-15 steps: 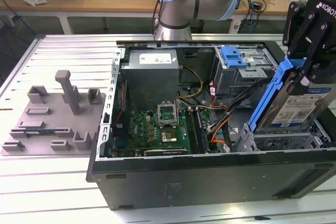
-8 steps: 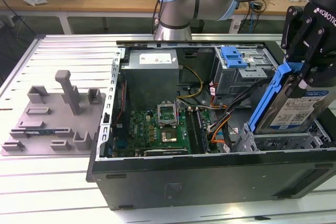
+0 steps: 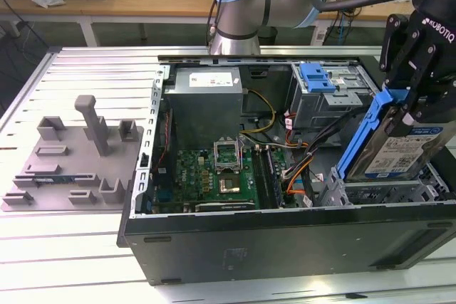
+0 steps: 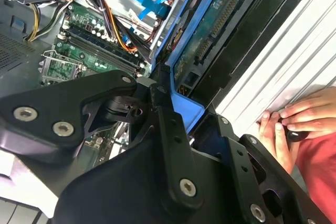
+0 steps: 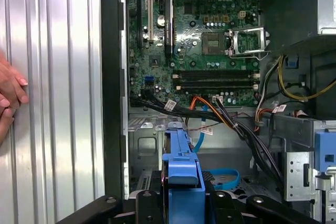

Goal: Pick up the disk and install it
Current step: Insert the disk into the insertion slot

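The disk (image 3: 400, 149) hangs tilted over the exterior view's right end of the open computer case (image 3: 285, 236). Its white-and-blue label faces the camera, and its blue carrier (image 3: 362, 133) runs along the edge nearer the motherboard (image 3: 221, 172). The pincer (image 3: 417, 105) is clamped on the disk's upper end, so the arm carries it. The lower end points down toward the grey metal bay (image 3: 388, 191) in the case's corner, though I cannot tell whether it touches there. In the second wrist view the disk's green circuit side (image 4: 210, 30) slants away from the pincer's black links toward the case interior. In the first wrist view the carrier's edge (image 5: 181, 156) stands between the fingers, with cables and the motherboard beyond it. By my reading, the pick-up is done and the install is not: the disk sits at an angle above the bay, not slid home or level in it. Farther back in the case stand the drive cage with a blue handle (image 3: 317, 76) and the grey box with a white sticker (image 3: 206, 97). A grey fixture tray (image 3: 71, 165) lies on the ribbed tabletop (image 3: 85, 76), well apart from the work. A person's hands are over the tabletop, well away from the case wall.
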